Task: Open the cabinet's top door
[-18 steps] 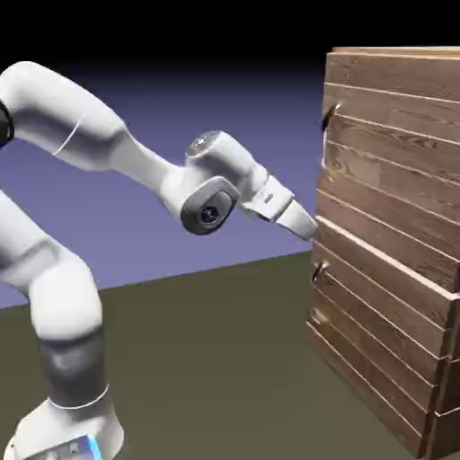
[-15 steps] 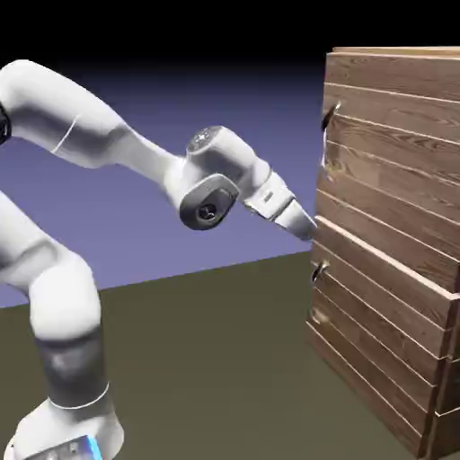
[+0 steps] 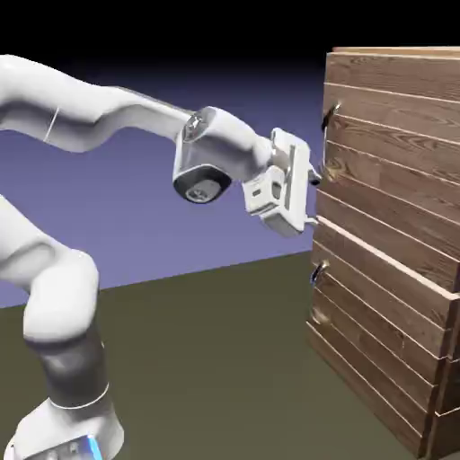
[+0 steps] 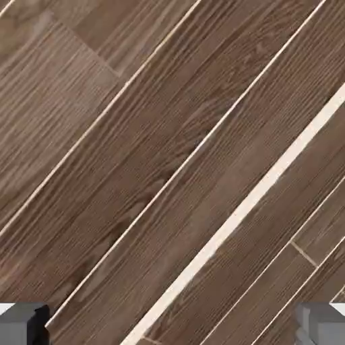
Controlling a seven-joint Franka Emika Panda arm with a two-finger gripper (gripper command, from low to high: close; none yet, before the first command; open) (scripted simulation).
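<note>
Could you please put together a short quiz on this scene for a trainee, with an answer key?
1. True or false: the jaws are closed on the top door's handle.
2. Multiple choice: what fills the hand view between and beyond the finger tips?
a) dark floor
b) wood planks with pale seams
c) a metal loop handle
3. Fill in the blank: in the exterior view, the lower handle sits ____ the pale ledge that runs across the cabinet.

Key: 1 false; 2 b; 3 below
</note>
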